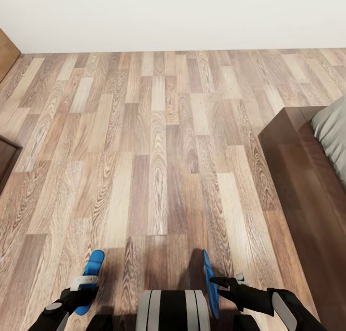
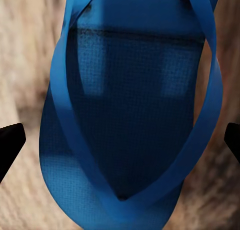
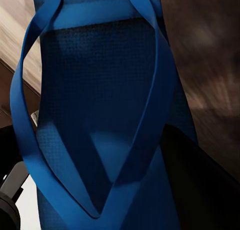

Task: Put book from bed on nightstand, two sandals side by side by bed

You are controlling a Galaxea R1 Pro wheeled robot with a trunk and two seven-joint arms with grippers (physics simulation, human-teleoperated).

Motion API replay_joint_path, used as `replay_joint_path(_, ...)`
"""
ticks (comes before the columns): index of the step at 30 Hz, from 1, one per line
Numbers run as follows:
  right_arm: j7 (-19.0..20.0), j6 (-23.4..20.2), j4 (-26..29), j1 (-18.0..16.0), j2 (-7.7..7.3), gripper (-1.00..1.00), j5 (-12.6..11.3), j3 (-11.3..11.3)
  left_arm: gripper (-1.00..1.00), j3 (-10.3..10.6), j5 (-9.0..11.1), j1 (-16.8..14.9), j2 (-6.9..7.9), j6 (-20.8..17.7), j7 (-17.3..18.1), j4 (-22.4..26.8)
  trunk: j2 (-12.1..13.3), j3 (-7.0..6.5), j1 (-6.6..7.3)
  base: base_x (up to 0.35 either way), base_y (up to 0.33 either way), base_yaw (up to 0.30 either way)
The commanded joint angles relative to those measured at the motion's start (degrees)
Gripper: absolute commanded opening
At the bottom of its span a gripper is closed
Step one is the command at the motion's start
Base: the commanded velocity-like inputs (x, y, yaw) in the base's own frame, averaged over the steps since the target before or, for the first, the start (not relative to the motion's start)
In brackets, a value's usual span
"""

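I hold one bright blue sandal in each hand, above the wood-plank floor. My left gripper (image 1: 80,288) is shut on the left sandal (image 1: 92,273), whose strapped upper side (image 2: 130,115) faces the left wrist camera between black fingertips (image 2: 10,144). My right gripper (image 1: 225,283) is shut on the other sandal (image 1: 209,280), which stands on edge in the head view; its straps (image 3: 100,115) show up close in the right wrist view. The bed (image 1: 307,187), with dark-brown frame and pale grey mattress, lies at the right. The book is out of view.
Open plank floor (image 1: 154,148) stretches ahead to a white wall (image 1: 173,14). A dark wooden corner (image 1: 6,160) juts in at the left edge; I cannot tell whether it is a nightstand. A brown panel (image 1: 6,52) stands at the far left. My trunk (image 1: 173,309) is bottom centre.
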State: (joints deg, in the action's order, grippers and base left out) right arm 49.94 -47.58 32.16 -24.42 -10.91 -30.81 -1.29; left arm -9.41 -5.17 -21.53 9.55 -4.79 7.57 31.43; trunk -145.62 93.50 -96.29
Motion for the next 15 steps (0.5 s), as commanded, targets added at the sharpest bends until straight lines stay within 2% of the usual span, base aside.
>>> replay_joint_path(1, 0.07, -0.32, 0.00, -0.01, 0.01, -1.00, -0.04, -0.12, 1.00, -0.44, -0.54, -0.03, -0.06, -0.31, 0.51, 0.12, -0.01, 0.03, 0.01, 0.000, 0.000, 0.000)
replay_joint_path(15, 0.07, -0.32, 0.00, -0.01, 0.01, -1.00, -0.04, -0.12, 1.00, -0.44, -0.54, 0.00, -0.13, -0.34, 0.51, 0.12, -0.01, 0.03, 0.01, 0.000, 0.000, 0.000)
